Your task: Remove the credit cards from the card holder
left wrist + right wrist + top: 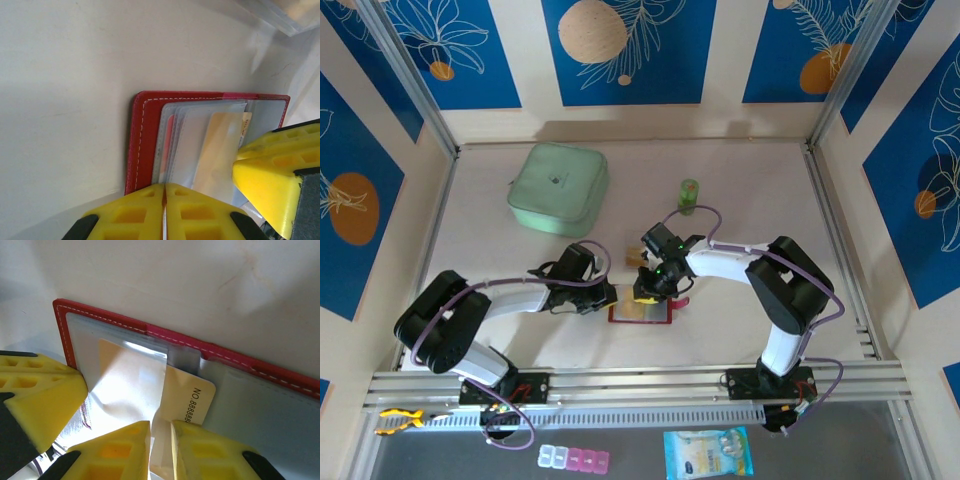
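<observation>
Near edge, in front of the arm bases: a pill box and a blue packet lie below the rail.

Past the bases, the wallet lies open and flat on the surface with its grey inside up, red border showing all round, and your two tools at it.

Your left tool is clenched, fingers nearly shut, seeming to pinch the wallet's left edge. Whether it bears down on the wallet, you cannot tell.

Your right tool sits over the wallet's middle, fingers nearly together but still parted above a tan card. That card sticks partway out of a clear sleeve, its printed number showing.

Just beyond the wallet is a small tan object, too small to identify.

Far side: a pale-green pouch to the left and a small green bottle to the right, well apart.
</observation>
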`<action>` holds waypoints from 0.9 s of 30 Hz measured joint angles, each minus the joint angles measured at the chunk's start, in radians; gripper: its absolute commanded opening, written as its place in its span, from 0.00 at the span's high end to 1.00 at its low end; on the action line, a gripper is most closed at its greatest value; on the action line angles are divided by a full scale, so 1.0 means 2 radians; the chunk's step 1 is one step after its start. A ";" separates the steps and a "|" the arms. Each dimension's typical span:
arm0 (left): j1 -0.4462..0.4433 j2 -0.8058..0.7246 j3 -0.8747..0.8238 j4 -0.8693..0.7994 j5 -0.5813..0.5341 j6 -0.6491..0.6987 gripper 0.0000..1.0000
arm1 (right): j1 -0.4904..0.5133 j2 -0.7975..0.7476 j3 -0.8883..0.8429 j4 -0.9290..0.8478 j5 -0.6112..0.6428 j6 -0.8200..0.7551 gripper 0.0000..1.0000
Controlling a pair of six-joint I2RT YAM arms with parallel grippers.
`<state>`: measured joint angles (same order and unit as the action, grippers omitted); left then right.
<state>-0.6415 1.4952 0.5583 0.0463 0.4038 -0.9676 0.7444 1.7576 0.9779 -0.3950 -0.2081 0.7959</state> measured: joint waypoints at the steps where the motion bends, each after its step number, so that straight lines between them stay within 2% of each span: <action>1: 0.000 0.000 0.000 0.001 0.000 0.000 0.91 | 0.000 0.000 0.000 0.000 0.000 -0.001 0.79; 27: 0.000 -0.018 0.000 -0.005 -0.002 0.000 0.91 | -0.010 0.000 0.000 0.008 0.004 -0.024 0.79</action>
<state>-0.6415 1.4593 0.5583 0.0364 0.3992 -0.9676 0.7254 1.7573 0.9775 -0.3782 -0.2008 0.7475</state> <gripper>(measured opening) 0.094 0.211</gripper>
